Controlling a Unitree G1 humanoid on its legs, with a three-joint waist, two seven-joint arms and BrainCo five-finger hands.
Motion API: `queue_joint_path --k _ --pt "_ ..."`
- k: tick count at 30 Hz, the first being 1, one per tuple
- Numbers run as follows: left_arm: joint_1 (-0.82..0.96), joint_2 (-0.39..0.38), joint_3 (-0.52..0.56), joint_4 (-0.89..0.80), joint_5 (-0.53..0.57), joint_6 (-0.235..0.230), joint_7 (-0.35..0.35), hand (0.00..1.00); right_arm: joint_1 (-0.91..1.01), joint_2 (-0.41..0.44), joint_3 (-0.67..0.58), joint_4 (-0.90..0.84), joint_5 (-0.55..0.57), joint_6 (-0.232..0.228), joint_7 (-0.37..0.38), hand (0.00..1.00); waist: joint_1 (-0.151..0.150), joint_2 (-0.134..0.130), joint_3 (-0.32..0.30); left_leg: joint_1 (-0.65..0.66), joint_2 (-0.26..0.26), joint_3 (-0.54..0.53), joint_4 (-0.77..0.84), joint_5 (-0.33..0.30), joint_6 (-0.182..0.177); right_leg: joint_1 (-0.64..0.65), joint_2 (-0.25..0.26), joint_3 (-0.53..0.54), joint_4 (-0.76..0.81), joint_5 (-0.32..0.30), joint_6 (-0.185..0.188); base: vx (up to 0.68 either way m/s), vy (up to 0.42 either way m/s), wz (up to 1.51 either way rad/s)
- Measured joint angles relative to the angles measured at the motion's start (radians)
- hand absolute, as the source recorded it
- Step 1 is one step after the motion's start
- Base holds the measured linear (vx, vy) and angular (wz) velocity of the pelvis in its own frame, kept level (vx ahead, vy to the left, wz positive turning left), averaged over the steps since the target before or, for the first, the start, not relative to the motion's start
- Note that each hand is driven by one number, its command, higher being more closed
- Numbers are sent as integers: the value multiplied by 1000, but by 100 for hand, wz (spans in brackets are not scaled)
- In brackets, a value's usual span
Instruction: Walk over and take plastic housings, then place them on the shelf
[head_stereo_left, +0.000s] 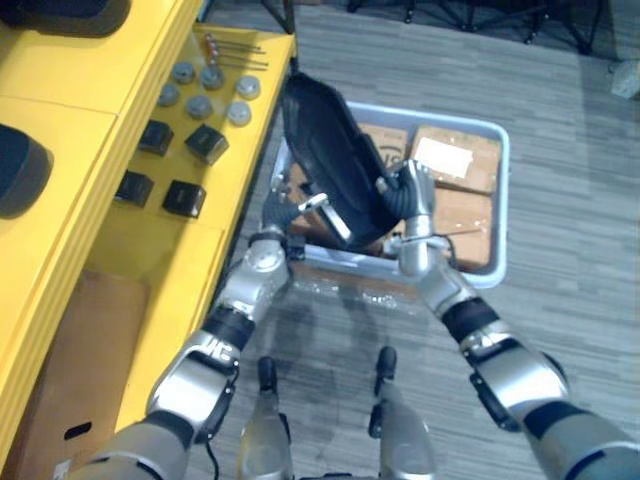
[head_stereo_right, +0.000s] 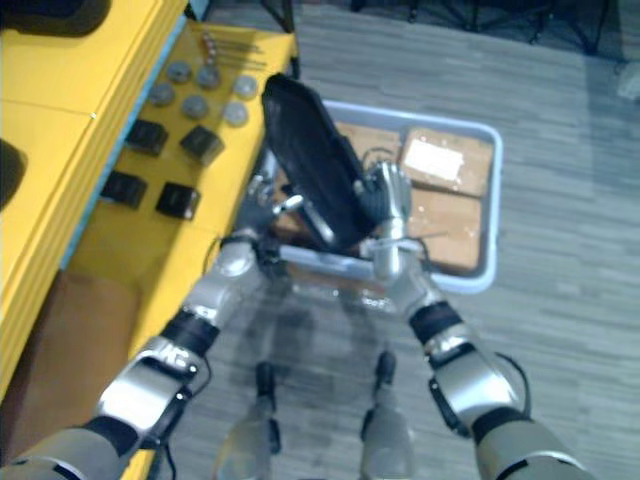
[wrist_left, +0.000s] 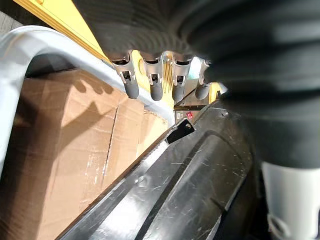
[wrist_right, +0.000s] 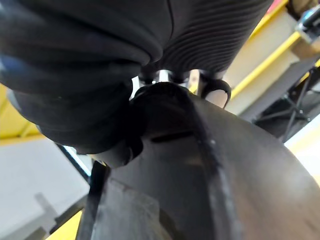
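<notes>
We see a black plastic housing (head_stereo_left: 325, 150) held up between the two hands, tilted on edge above the near-left part of a grey bin (head_stereo_left: 502, 200) that stands on the carpeted floor (head_stereo_left: 570, 260). The housing is a long curved shell; its upper end reaches up beside the corner of the yellow shelf (head_stereo_left: 100, 130) and its lower end sits over the bin's near rim.

The left hand (head_stereo_left: 282, 212) is at the housing's lower left side. In its wrist view the fingers (wrist_left: 155, 85) hang straight in a row, not curled, with the shell's inner face just beside them – we take this hand as spread and supporting rather than gripping.

The right hand (head_stereo_left: 415, 195) is on the opposite edge. From its own wrist camera, the fingers (wrist_right: 216, 92) hook over the housing's rim, so it is clamped on the shell.

Inside the bin lie flat cardboard boxes (head_stereo_left: 455, 160), one with a white label.

On the shelf surface – well apart from the hands – we make out small black blocks (head_stereo_left: 205, 142), a cluster of grey discs (head_stereo_left: 200, 105) and a few metal rods (head_stereo_left: 235, 55) at the far end.
</notes>
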Motion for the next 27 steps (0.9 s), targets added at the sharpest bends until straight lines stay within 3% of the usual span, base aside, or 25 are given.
queue_joint_path --k 5,6,10,14,17,19,24,27 --pt "0 -2 2 0 17 -52 35 0 0 1 -1 27 22 37 -13 100 1 -1 -1 1 0 -1 0 0 0 0 0 0 0 0 0 0 0 0" --pt "0 -5 10 -2 18 -90 63 0 0 1 -3 38 41 59 -23 100 1 -1 -1 1 0 0 0 0 0 0 0 0 0 0 0 0 0 0" --pt "3 -8 66 -68 88 -171 147 0 0 -1 -17 67 78 88 -49 100 2 -1 -1 1 0 -1 0 0 0 0 0 0 0 0 0 0 0 0" --pt "6 -7 91 -140 126 -196 183 0 0 -3 -48 68 99 93 -71 100 5 -1 -1 -2 0 -1 0 -1 -1 -3 -1 0 0 -1 1 0 0 0" --pt "8 -8 97 -150 140 -182 202 0 0 -10 -52 68 102 93 -87 100 5 -1 0 -3 0 -1 0 -2 -2 -5 -1 0 0 -1 1 0 0 0" --pt "9 -8 113 -156 155 -146 201 0 0 -12 -54 68 107 93 -87 100 3 0 0 -6 -1 -2 0 -2 -2 -7 -1 -1 0 -1 1 0 0 0" --pt "48 -8 112 -155 151 6 139 0 -1 -18 -98 64 108 91 -103 100 2 2 1 -8 -1 -3 0 -2 -3 -8 -1 -2 0 -1 1 0 0 0" --pt "63 -9 107 -126 131 62 109 0 -2 -25 -112 49 108 90 -105 100 0 5 3 -8 -1 -1 1 -3 -3 -9 -1 -1 0 -1 1 0 0 0"
